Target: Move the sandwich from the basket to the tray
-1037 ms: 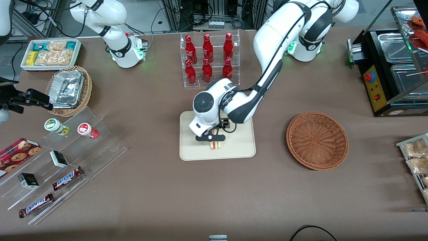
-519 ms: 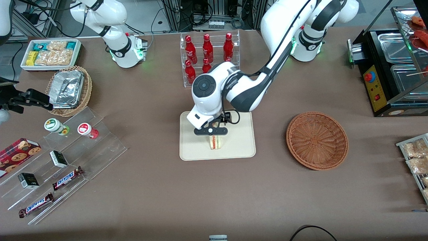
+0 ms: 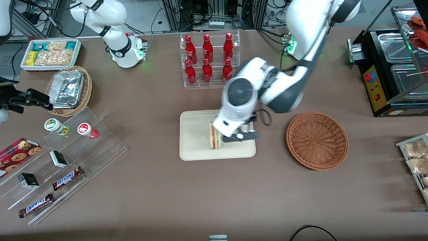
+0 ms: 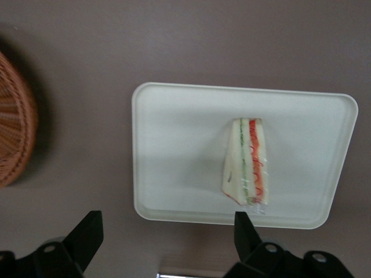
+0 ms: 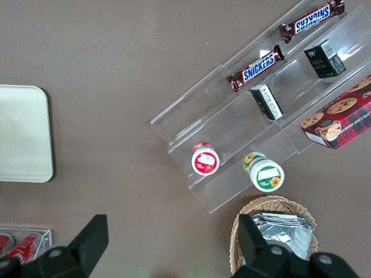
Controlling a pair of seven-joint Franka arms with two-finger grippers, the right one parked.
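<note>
Front & wrist views. The small triangular wedge sandwich [image 3: 214, 135] of pale bread w/ red, orange and green filling layers, in clear wrap, lies on the flat rectangular cream-beige tray [image 3: 195, 134] w/ rounded corners and low raised rim, roughly mid-tray. In the left wrist view the sandwich [image 4: 247, 161] sits free on the tray [image 4: 174, 150], filling stripes facing the camera, nothing touching it.

The left arm's black two-finger gripper [image 3: 241, 136] hangs above the tray's edge nearest the round, shallow, reddish-brown woven wicker basket [image 3: 317, 140], just beside the sandwich but clear of it. Fingers [image 4: 88, 231] are spread wide apart, nothing between them.

The basket stands on the brown table [image 3: 153, 187] toward the working arm's end, apart from the tray; its rim [image 4: 14, 121] also shows in the wrist view. A clear acrylic rack of red bottles [image 3: 209, 60] stands farther from the front camera than the tray.
</note>
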